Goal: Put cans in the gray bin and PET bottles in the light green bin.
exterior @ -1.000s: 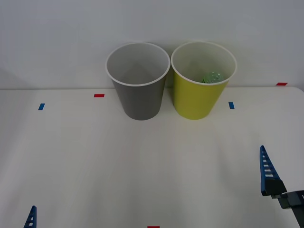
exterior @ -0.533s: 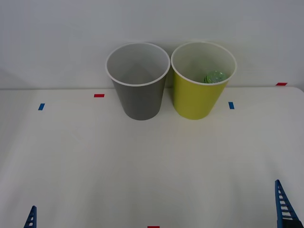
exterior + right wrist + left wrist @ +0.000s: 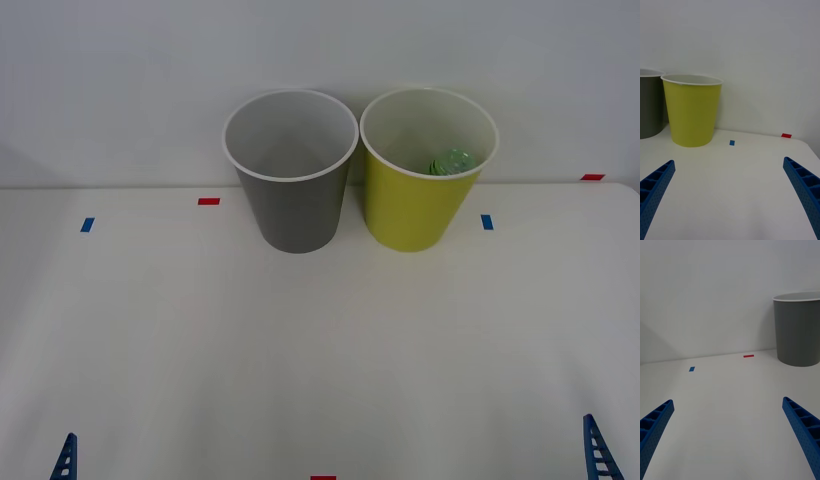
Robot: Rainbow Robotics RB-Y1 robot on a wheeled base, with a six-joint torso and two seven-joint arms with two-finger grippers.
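Note:
The gray bin and the light green bin stand side by side at the table's far edge, against the wall. A clear PET bottle with a green label lies inside the light green bin, just below its rim. Cans are out of view. My right gripper is open and holds nothing; it is held well above the table at the near right, with a blue finger showing and the light green bin far ahead of it. At the near left my left gripper is open too, facing the gray bin.
Small blue tape marks and red tape marks dot the white table. Another red mark lies at the near edge. A plain white wall rises right behind the bins.
My right gripper has drawn back toward the table's near right corner, so less of its finger shows in the front view. The left gripper, bins and bottle have not moved.

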